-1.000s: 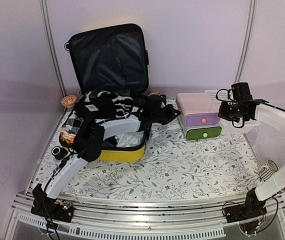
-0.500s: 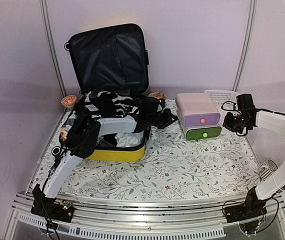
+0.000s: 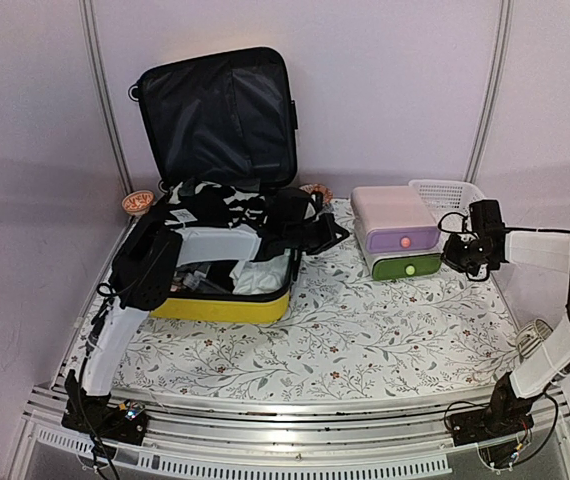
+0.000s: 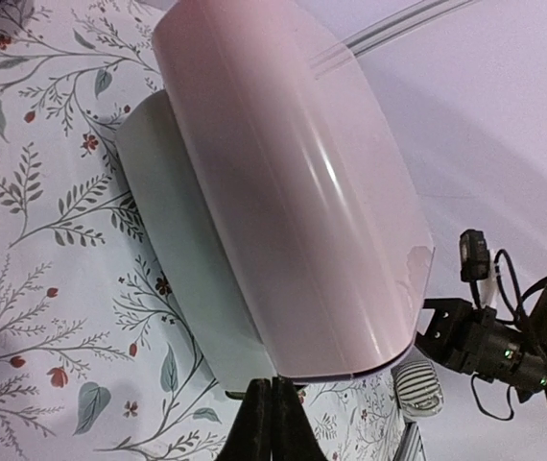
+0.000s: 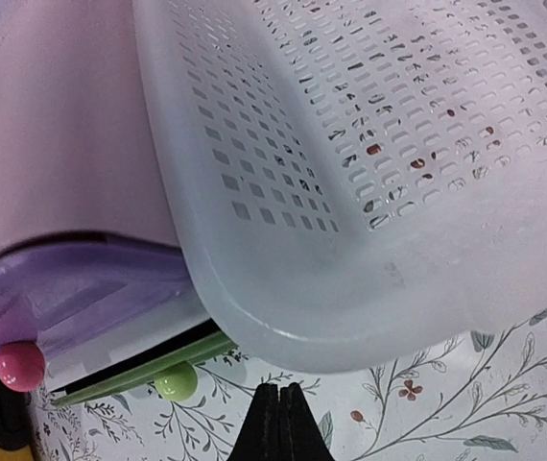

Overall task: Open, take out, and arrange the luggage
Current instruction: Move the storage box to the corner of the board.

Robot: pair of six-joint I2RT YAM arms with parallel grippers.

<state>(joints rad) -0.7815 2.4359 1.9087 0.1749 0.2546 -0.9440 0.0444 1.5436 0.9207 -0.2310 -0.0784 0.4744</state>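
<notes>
The luggage (image 3: 221,306) is a yellow suitcase lying open at the left, its black-lined lid (image 3: 217,112) standing up against the back wall. Black-and-white clothes (image 3: 227,207) are heaped over its rear rim, and white fabric shows inside. My left arm reaches across the open case; its left gripper (image 3: 337,237) (image 4: 272,424) hangs shut and empty just right of the case, pointing at the drawer box. My right gripper (image 3: 462,255) (image 5: 278,423) is shut and empty too, low over the cloth beside the drawer box's front right corner.
A pink, purple and green drawer box (image 3: 397,232) (image 4: 283,192) (image 5: 53,192) stands right of the case, a white mesh basket (image 3: 447,192) (image 5: 379,173) behind it. Small bowls (image 3: 137,203) sit at the back. A round striped disc (image 3: 535,338) (image 4: 417,389) lies far right.
My right gripper has come down from above the basket to the drawer box's front right corner. The left arm's elbow has swung left; its gripper stays near the case's right side.
</notes>
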